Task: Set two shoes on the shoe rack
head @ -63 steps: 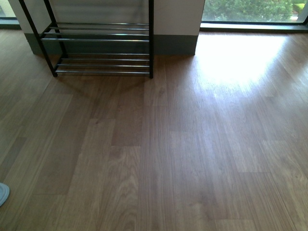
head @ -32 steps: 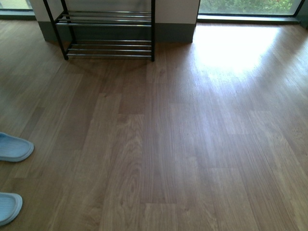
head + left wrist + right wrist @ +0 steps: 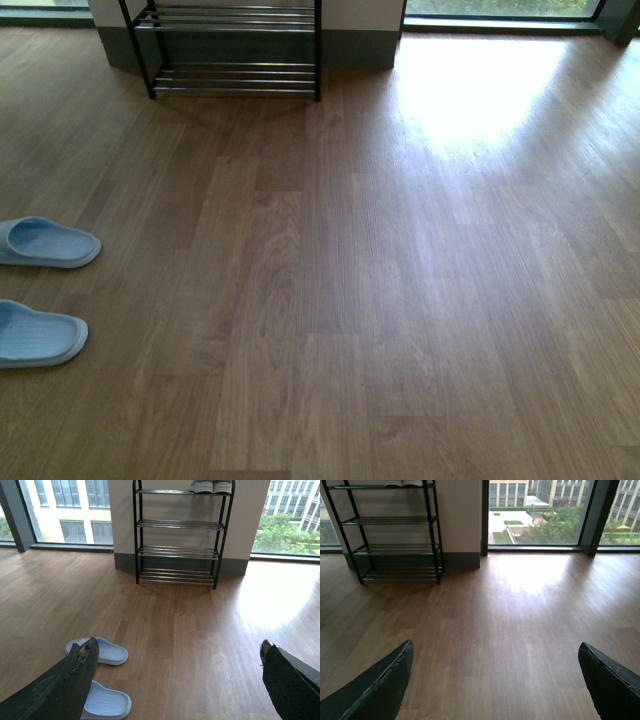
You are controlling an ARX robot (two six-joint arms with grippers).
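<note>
Two pale blue slides lie side by side on the wood floor at the left of the front view, one farther (image 3: 48,242) and one nearer (image 3: 40,335). Both show in the left wrist view (image 3: 102,651) (image 3: 106,703), beside one finger. The black-framed shoe rack (image 3: 235,78) with chrome bars stands against the far wall; it also shows in the left wrist view (image 3: 178,552) and the right wrist view (image 3: 395,547). Grey sneakers with white soles (image 3: 212,486) sit on its top shelf. My left gripper (image 3: 177,652) is open and empty above the floor. My right gripper (image 3: 495,652) is open and empty.
Bare wood floor (image 3: 360,280) stretches between me and the rack. Floor-to-ceiling windows (image 3: 540,510) flank the wall section behind the rack, with a bright sun patch (image 3: 480,90) on the floor at the right.
The front view has shifted: the rack has moved up towards the top edge and the two blue slides have come further into view at the left.
</note>
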